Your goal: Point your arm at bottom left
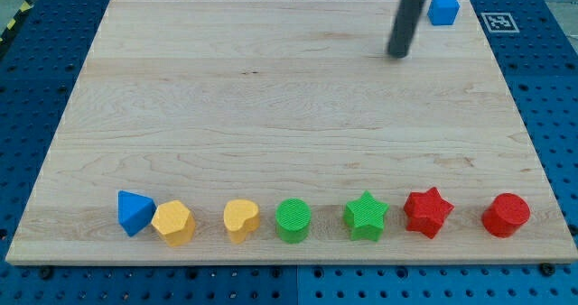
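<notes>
My tip (pixel 398 54) rested on the tabletop (pixel 271 97) near the view's top right, with the dark rod rising from it out of the view's top edge. There was no hand to report on: the arm ended in that plain rod, with nothing spread, pressed together or pinching.

Closest to the tip, just to the view's right and a little higher, a blue cube (pixel 443 9) sat at the top edge of the board, apart from the rod. Beyond it, off the board's top right corner, a small black-and-white marker tag (pixel 499 22) lay on the blue pegboard surface (pixel 551 115) that surrounded the wood.

All the other blocks stood in a row along the view's bottom, well apart from the tip. From the view's right to left they were a red cylinder (pixel 505 216), a red star (pixel 427 212), a green star (pixel 366 216), a green cylinder (pixel 293 220), a yellow heart (pixel 241 220), a yellow hexagonal block (pixel 173 222) and a blue triangular block (pixel 135 212), the last two touching or nearly so.

The bottom left corner of the board (pixel 36 242), the spot named in the task, lay just beyond the blue triangular block, diagonally across the board from the tip.
</notes>
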